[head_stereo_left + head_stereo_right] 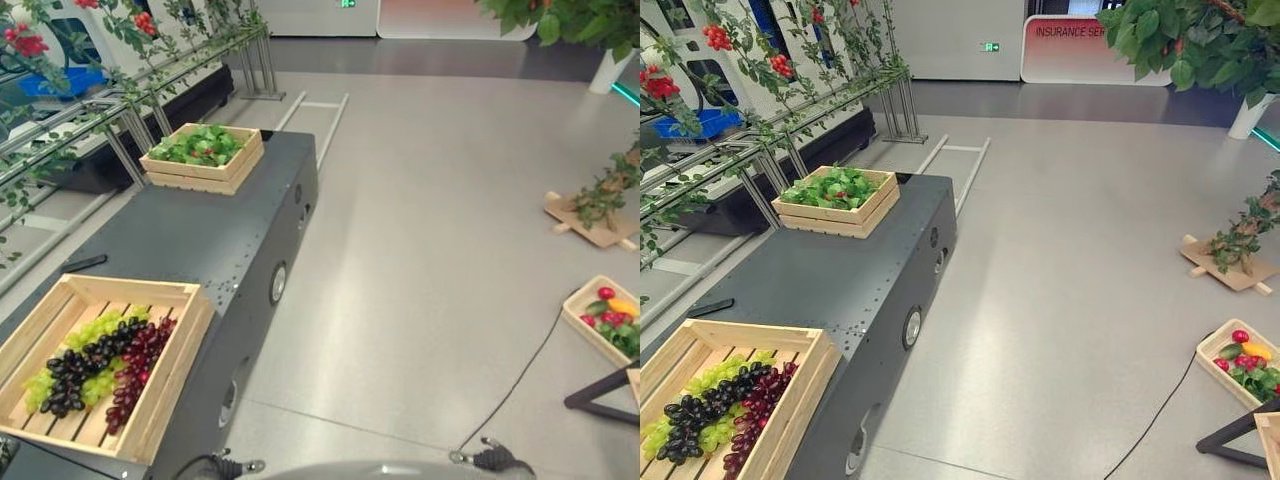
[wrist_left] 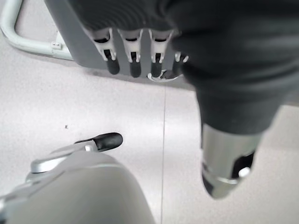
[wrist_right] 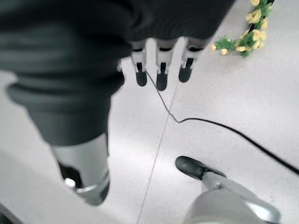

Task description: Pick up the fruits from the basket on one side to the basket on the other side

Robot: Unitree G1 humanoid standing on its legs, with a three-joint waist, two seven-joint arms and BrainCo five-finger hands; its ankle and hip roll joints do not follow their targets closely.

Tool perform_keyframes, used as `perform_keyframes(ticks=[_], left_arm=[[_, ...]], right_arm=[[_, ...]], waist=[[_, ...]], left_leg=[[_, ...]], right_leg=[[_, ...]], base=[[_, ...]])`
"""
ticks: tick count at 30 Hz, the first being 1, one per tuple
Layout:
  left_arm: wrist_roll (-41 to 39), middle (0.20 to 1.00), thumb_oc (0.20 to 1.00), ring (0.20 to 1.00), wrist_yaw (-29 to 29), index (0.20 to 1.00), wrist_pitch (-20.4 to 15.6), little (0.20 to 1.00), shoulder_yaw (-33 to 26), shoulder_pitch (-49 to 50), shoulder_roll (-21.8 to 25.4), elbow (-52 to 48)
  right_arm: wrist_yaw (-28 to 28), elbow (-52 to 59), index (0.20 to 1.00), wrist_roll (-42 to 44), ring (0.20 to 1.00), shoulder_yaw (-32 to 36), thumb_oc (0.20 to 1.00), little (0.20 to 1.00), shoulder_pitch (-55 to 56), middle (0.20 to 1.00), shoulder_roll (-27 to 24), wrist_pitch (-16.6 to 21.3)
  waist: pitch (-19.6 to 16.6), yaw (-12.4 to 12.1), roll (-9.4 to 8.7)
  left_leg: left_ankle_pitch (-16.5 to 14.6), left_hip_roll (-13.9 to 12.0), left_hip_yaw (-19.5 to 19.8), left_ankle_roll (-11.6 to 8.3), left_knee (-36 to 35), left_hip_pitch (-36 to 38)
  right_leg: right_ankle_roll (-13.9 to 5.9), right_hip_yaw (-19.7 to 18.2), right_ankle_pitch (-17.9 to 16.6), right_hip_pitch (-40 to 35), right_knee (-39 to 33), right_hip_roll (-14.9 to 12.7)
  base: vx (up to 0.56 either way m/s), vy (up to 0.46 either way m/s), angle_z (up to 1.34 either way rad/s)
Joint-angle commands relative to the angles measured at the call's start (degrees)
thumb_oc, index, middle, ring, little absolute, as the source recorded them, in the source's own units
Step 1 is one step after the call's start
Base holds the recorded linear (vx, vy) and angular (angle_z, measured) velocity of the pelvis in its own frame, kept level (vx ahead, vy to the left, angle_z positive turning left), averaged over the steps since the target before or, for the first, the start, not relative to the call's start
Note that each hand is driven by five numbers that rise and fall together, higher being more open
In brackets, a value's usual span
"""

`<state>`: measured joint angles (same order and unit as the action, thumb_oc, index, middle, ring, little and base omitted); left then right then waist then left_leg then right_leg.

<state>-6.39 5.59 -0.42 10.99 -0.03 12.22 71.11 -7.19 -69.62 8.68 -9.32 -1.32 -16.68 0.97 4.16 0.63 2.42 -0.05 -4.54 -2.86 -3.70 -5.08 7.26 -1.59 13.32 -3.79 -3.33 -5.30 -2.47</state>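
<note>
Nearest, on the dark table, a wooden crate holds green, black and red grapes. Farther along stands a second crate filled with green leaves. Left hand and right hand hang over the floor, fingers straight, holding nothing. Another fruit crate lies on the floor at right.

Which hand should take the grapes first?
Left, probably. The crate of grapes sits on the dark table at the robot's lower left. Both the left hand and right hand hang open over bare floor, holding nothing.
</note>
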Motion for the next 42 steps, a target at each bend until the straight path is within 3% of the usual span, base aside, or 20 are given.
perform_keyframes(ticks=[1, 7, 12, 13, 14, 15, 18, 19, 20, 22, 27, 31, 32, 33, 35, 36, 38, 39, 41, 42], left_arm=[[-1.30, 1.000, 1.000, 1.000, 2.23, 1.000, -0.97, 1.000, -2.13, -4.84, 2.47, 1.03], [-2.48, 1.000, 1.000, 1.000, 3.39, 1.000, -1.16, 1.000, -2.08, -6.45, 2.89, -0.14], [-2.55, 1.000, 1.000, 1.000, 3.48, 1.000, -0.86, 1.000, -0.77, -8.62, 1.63, 1.75], [-2.19, 1.000, 1.000, 1.000, 3.22, 1.000, -0.66, 1.000, -0.63, -8.71, 1.36, 2.23], [-2.35, 1.000, 1.000, 1.000, 0.78, 1.000, -0.69, 1.000, -2.17, -6.66, 2.00, 3.78], [-2.35, 1.000, 1.000, 1.000, 0.79, 1.000, -0.70, 1.000, -2.17, -6.65, 1.98, 3.78], [-1.81, 1.000, 1.000, 1.000, 0.31, 1.000, 0.22, 1.000, -2.81, -6.23, 1.80, 4.11], [-1.78, 1.000, 1.000, 1.000, 0.27, 1.000, 0.47, 1.000, -3.12, -5.87, 1.81, 4.50], [-1.83, 1.000, 1.000, 1.000, 0.24, 1.000, 0.52, 1.000, -3.48, -5.57, 1.95, 4.90], [-1.21, 1.000, 1.000, 1.000, 1.60, 1.000, 0.42, 1.000, -5.67, -3.24, 1.72, 6.77], [-0.56, 1.000, 1.000, 1.000, 2.58, 1.000, 0.47, 1.000, -5.30, -2.60, 1.59, 6.88], [0.14, 1.000, 1.000, 1.000, 2.59, 1.000, 0.47, 1.000, -4.46, -3.53, 2.61, 5.88], [-0.34, 1.000, 1.000, 1.000, 2.72, 1.000, 0.28, 1.000, -4.29, -4.01, 3.19, 4.95], [-0.36, 1.000, 1.000, 1.000, 2.72, 1.000, 0.31, 1.000, -4.28, -4.03, 3.19, 4.93], [-0.62, 1.000, 1.000, 1.000, 3.63, 1.000, 0.04, 1.000, -3.47, -4.85, 4.14, 3.72], [-0.40, 1.000, 1.000, 1.000, 3.60, 1.000, 0.06, 1.000, -3.11, -4.98, 4.34, 3.64], [-0.17, 1.000, 1.000, 1.000, 3.53, 1.000, 0.17, 1.000, -3.11, -4.85, 4.32, 3.69], [0.33, 1.000, 1.000, 1.000, 3.37, 1.000, -0.21, 1.000, -2.91, -5.21, 4.20, 4.04], [0.74, 1.000, 1.000, 1.000, 3.37, 1.000, -0.29, 1.000, -2.70, -5.26, 4.26, 4.05], [1.03, 1.000, 1.000, 1.000, 3.48, 1.000, -0.48, 1.000, -2.39, -5.01, 4.31, 3.81]], right_arm=[[-1.57, 2.31, 1.000, 1.44, 1.000, -2.16, 1.000, 1.000, -5.99, 1.000, 0.67, 1.48], [-2.04, 3.68, 1.000, -0.08, 1.000, -3.63, 1.000, 1.000, -7.12, 1.000, -0.61, 1.54], [-2.66, -1.42, 1.000, 1.34, 1.000, -0.36, 1.000, 1.000, -6.98, 1.000, -1.95, 0.57], [-2.64, -2.41, 1.000, 1.90, 1.000, 0.78, 1.000, 1.000, -6.75, 1.000, -2.36, 0.46], [-3.02, -2.85, 1.000, 1.16, 1.000, 2.69, 1.000, 1.000, -6.51, 1.000, -4.19, 0.55], [-3.01, -2.87, 1.000, 1.16, 1.000, 2.68, 1.000, 1.000, -6.52, 1.000, -4.21, 0.56], [-2.65, -3.06, 1.000, 1.38, 1.000, 3.52, 1.000, 1.000, -6.53, 1.000, -4.78, 0.05], [-2.49, -3.30, 1.000, 1.45, 1.000, 3.69, 1.000, 1.000, -6.26, 1.000, -4.67, -0.12], [-2.32, -3.51, 1.000, 1.63, 1.000, 3.85, 1.000, 1.000, -5.88, 1.000, -4.65, -0.08], [-2.07, -3.39, 1.000, 2.06, 1.000, 4.26, 1.000, 1.000, -5.27, 1.000, -3.57, 0.21], [-2.26, -5.18, 1.000, 3.09, 1.000, 4.62, 1.000, 1.000, -5.15, 1.000, -0.71, -0.30], [-2.15, -4.34, 1.000, 5.63, 1.000, 5.68, 1.000, 1.000, -6.03, 1.000, 0.05, -0.05], [-2.54, -4.11, 1.000, 7.62, 1.000, 6.94, 1.000, 1.000, -6.01, 1.000, -0.16, 0.35], [-2.55, -4.13, 1.000, 7.65, 1.000, 6.96, 1.000, 1.000, -6.04, 1.000, -0.17, 0.37], [-2.95, -3.31, 1.000, 10.19, 1.000, 6.56, 1.000, 1.000, -7.28, 1.000, -0.25, 1.11], [-3.16, -3.49, 1.000, 11.11, 1.000, 6.51, 1.000, 1.000, -7.70, 1.000, -0.51, 1.15], [-3.27, -3.78, 1.000, 11.64, 1.000, 6.52, 1.000, 1.000, -7.60, 1.000, -0.69, 1.15], [-3.41, -3.86, 1.000, 11.72, 1.000, 6.60, 1.000, 1.000, -7.62, 1.000, -0.92, 1.33], [-3.50, -3.59, 1.000, 11.82, 1.000, 6.74, 1.000, 1.000, -7.46, 1.000, -0.89, 1.50], [-3.82, -2.85, 1.000, 12.23, 1.000, 7.00, 1.000, 1.000, -6.77, 1.000, -0.98, 1.81]], waist=[[1.93, 0.17, -2.98], [4.02, -0.45, -2.93], [5.18, -1.28, -2.24], [5.29, -1.21, -1.98], [5.40, -0.38, -1.36], [5.42, -0.38, -1.33], [4.63, 1.07, -0.58], [4.45, 0.85, -0.36], [4.31, 0.49, -0.26], [3.89, -1.05, -0.95], [3.74, -3.93, -4.25], [4.32, -4.86, -4.99], [4.97, -4.67, -4.65], [5.05, -4.66, -4.72], [7.43, -2.17, -2.58], [8.13, -0.91, -2.01], [8.69, -0.55, -1.86], [9.12, 0.27, -2.14], [8.91, 1.14, -2.26], [8.75, 2.51, -2.45]], left_leg=[[-2.49, -0.37, -0.06, 0.08, 0.08, -0.52], [-0.31, -0.66, 1.87, -0.50, 2.37, -4.71], [2.51, 1.59, 7.02, -1.08, 5.62, -12.53], [2.56, 1.75, 5.80, -1.11, 6.79, -13.54], [3.29, -1.33, -3.51, -1.46, 8.55, -14.96], [3.26, -1.35, -3.51, -1.48, 8.58, -14.95], [3.38, -5.95, -16.78, -2.52, 8.79, -13.13], [3.65, -6.29, -17.10, -2.73, 7.88, -12.39], [3.68, -6.09, -16.52, -2.77, 6.35, -11.84], [2.34, -2.57, -11.59, -1.33, 4.12, -11.09], [0.58, 0.80, -10.32, 1.39, 3.16, -10.93], [-0.62, 2.61, -9.46, 3.37, 3.63, -11.56], [-1.62, 4.26, -7.70, 5.11, 3.06, -9.98], [-1.65, 4.45, -7.69, 5.23, 2.98, -9.88], [-0.56, 5.24, -3.81, 6.49, 0.57, -6.98], [-0.70, 5.61, -1.77, 6.39, 0.08, -5.71], [-1.25, 6.04, -0.81, 6.24, 0.08, -4.57], [-2.52, 6.98, 0.85, 6.16, 0.08, -3.51], [-3.02, 7.59, 2.40, 6.27, 0.08, -3.03], [-3.69, 8.48, 5.43, 6.37, 0.08, -1.48]], right_leg=[[-4.95, -4.61, 1.87, -0.02, 0.30, -1.64], [-4.11, -3.31, 1.99, 1.23, 0.30, -1.63], [-3.56, 2.67, 1.94, 2.46, 0.30, -3.64], [-3.68, 4.19, 1.92, 2.45, 0.30, -4.56], [-4.35, 8.68, 1.51, 2.29, 0.30, -6.95], [-4.34, 8.68, 1.52, 2.28, 0.30, -6.92], [-5.13, 12.08, 2.12, 1.13, 0.30, -7.52], [-5.16, 12.66, 2.24, 0.80, 0.30, -7.52], [-5.47, 13.59, 2.20, 0.37, 0.30, -7.64], [-6.15, 14.63, 1.72, -0.60, 0.30, -8.57], [-7.05, 16.53, 0.89, -2.81, 1.28, -11.38], [-7.58, 16.18, 2.30, -0.23, 9.82, -14.37], [-7.51, 13.94, 1.05, 2.17, 18.55, -16.30], [-7.68, 13.83, 1.24, 2.32, 19.05, -16.60], [-5.23, 2.41, 1.81, 13.75, 25.85, -8.75], [-4.53, -1.61, 2.81, 17.40, 24.19, -4.80], [-4.52, -2.30, 2.45, 17.87, 21.89, -4.61], [-5.34, -3.34, -0.54, 18.03, 13.98, -4.72], [-5.92, -5.93, -2.44, 19.53, 10.92, -3.45], [-6.95, -11.91, -4.58, 21.31, 9.19, -1.24]], base=[[-0.05, -0.069, -0.19], [-0.11, -0.101, -0.03], [-0.11, -0.065, 0.72], [-0.14, 0.082, 1.13], [-0.11, 0.086, 1.05], [-0.08, 0.098, 1.28], [0.04, 0.065, 0.94], [0.00, 0.120, 0.70], [0.05, 0.157, 0.66], [0.11, 0.182, 0.68], [0.09, 0.175, 0.61], [0.07, 0.230, 0.32], [0.12, 0.206, 0.37], [0.17, 0.343, 0.76], [0.14, 0.222, 0.77], [0.21, 0.113, 0.74], [0.19, 0.021, 0.82], [0.24, -0.052, 0.65], [0.27, -0.054, 0.67], [0.20, -0.036, 0.63]])
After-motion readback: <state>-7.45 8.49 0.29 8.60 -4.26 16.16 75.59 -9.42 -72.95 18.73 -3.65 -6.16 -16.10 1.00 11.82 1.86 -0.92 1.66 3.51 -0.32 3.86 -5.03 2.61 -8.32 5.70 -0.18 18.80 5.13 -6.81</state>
